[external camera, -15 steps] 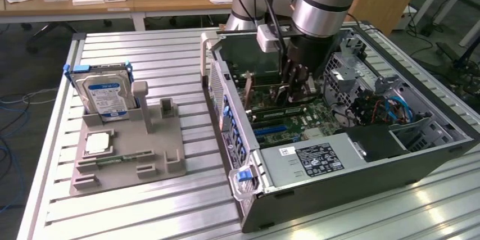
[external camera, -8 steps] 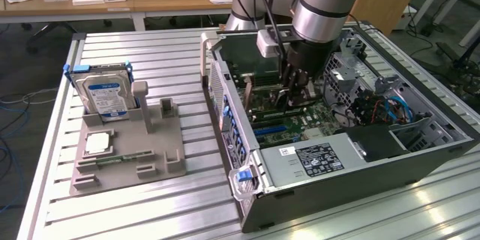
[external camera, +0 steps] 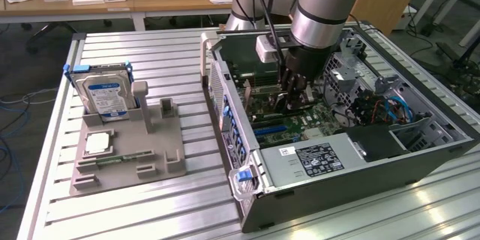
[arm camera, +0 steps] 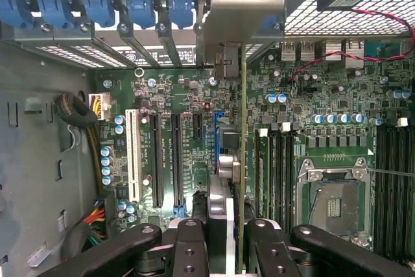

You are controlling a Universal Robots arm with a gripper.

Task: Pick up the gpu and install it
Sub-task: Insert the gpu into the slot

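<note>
The gpu [arm camera: 243, 134] shows edge-on in the wrist view as a thin green-edged card with a metal bracket [arm camera: 246, 17] at its far end, near the case's rear slot openings. My gripper [arm camera: 225, 241] is shut on it, one black finger [arm camera: 189, 241] on each side. The card stands over a blue slot [arm camera: 217, 128] on the motherboard [arm camera: 168, 95]; whether it is seated I cannot tell. In the exterior view my gripper [external camera: 294, 98] reaches straight down into the open computer case [external camera: 360, 167], low over the motherboard [external camera: 304, 121].
Black expansion slots [arm camera: 159, 160] and a white slot lie beside the card, and an empty CPU socket [arm camera: 334, 202] on its other side. A power supply [external camera: 315, 158] fills the case's near end. Outside, a grey holder [external camera: 127, 155] carries a hard drive [external camera: 105, 96] and a silver chip [external camera: 98, 143].
</note>
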